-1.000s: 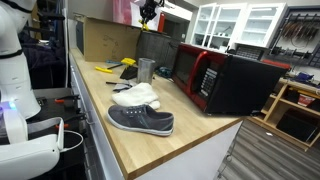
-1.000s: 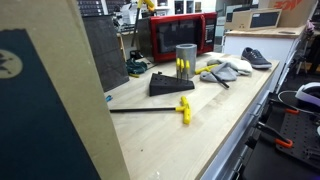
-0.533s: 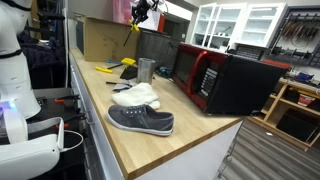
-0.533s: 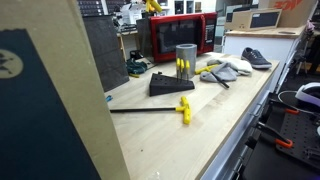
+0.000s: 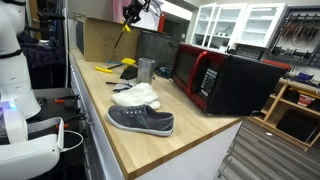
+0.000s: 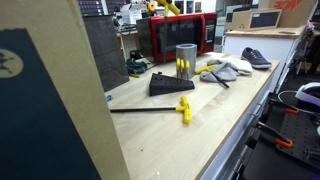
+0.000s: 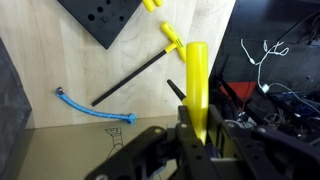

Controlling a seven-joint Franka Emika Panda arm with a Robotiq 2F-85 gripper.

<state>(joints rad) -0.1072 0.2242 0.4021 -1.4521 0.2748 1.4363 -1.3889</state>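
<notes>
**Gripper high over the counter, clamped on a yellow-handled tool**

The gripper (image 7: 198, 128) is closed tightly around a yellow-handled tool (image 7: 197, 85). In the wrist view the yellow handle stands out from between the jaws, and a short dark part shows just beside it. In an exterior view the gripper (image 5: 136, 8) hangs high above the far end of the wooden counter (image 5: 185, 140), and the tool (image 5: 125, 27) slants down from it without touching anything. In an exterior view the gripper (image 6: 158, 5) is only partly visible at the upper edge.

Well below the gripper, in the wrist view, a T-handle tool (image 7: 135, 75) with a long black shaft lies flat on the wood. Beyond it lies a black holder block (image 7: 100, 18) with holes. To the side of the shaft, nearer to the gripper, there is a thin blue cable (image 7: 95, 108).

Further out, a metal cup (image 6: 186, 60) stands upright next to the block (image 6: 170, 86). A red microwave (image 5: 205, 75) and a cardboard box (image 5: 105, 38) stand at the back of the counter. Farthest from the gripper, a white cloth (image 5: 137, 95) lies just beside a grey shoe (image 5: 140, 120).
</notes>
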